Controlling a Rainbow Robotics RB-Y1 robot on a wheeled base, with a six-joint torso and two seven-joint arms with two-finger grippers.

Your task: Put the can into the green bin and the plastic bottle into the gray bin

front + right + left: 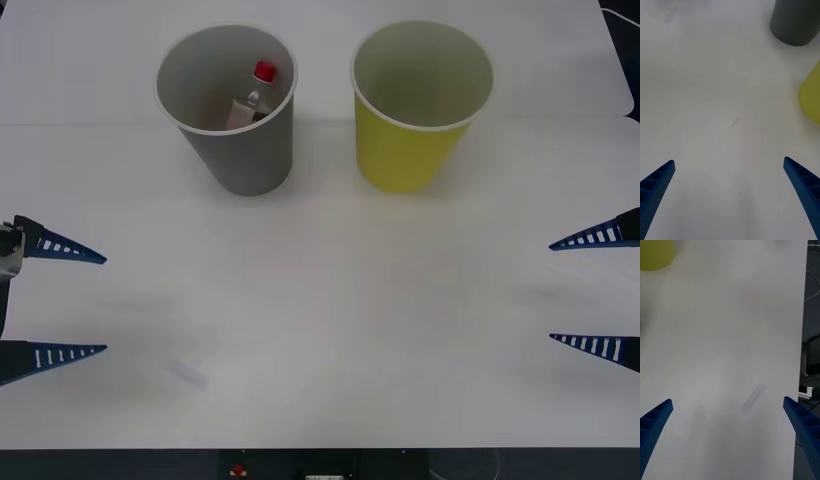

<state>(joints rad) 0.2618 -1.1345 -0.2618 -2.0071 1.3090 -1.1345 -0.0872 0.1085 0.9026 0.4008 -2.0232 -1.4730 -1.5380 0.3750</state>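
Ahead of both spread, empty grippers, left (55, 302) and right (597, 291), bottle (250, 100) lies binned in gray bin (238, 155); a careless reach risks toppling it.

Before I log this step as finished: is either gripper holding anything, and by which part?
Nothing is held. The left gripper and right gripper are both open over the table; the plastic bottle is inside the gray bin.

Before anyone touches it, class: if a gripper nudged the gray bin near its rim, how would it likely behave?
The gray bin would probably tip readily, since it tapers to a narrow base under a wide rim. It looks thin-walled, so likely light and apt to slide. The plastic bottle leaning inside adds little weight.
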